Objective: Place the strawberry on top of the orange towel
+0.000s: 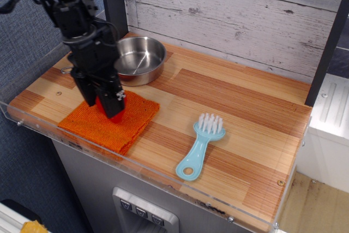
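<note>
The black two-fingered claw [107,107] is seen low over the square, bright orange ribbed towel [110,120], its fingers drawn close on the small glossy red toy strawberry [107,108], of which only slivers of red are visible between and below the black fingers. The strawberry is held over the middle of the towel, at or just above the cloth; whether it touches cannot be told. Behind the towel a round steel pan [139,60] is set, and a light blue plastic brush [199,147] lies apart on the wooden tabletop [240,118].
</note>
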Robot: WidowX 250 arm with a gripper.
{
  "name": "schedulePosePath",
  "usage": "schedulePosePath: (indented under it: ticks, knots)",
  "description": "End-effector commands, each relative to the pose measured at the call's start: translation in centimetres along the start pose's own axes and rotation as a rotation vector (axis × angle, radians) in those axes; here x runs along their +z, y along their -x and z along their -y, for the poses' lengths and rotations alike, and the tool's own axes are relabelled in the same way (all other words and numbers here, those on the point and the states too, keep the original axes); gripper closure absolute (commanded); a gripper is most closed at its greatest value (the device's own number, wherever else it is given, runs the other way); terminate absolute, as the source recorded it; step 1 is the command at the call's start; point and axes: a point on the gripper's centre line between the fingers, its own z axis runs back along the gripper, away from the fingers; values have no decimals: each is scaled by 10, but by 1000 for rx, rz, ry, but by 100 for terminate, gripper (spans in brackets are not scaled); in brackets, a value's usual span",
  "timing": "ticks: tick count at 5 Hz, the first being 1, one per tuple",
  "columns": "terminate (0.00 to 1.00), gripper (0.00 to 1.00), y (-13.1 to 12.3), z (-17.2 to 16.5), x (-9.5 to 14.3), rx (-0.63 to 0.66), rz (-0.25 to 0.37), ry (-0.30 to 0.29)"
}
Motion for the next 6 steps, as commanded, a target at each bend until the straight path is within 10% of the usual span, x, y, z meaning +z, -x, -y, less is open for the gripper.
schedulePosePath:
  ticks: [1, 4, 6]
  knots:
    - [0, 0, -3, -4, 27, 8, 53, -55]
    - [0, 0, -38, 23, 103, 20, 255, -44]
    - [0, 0, -49, 18, 89, 85, 172, -51]
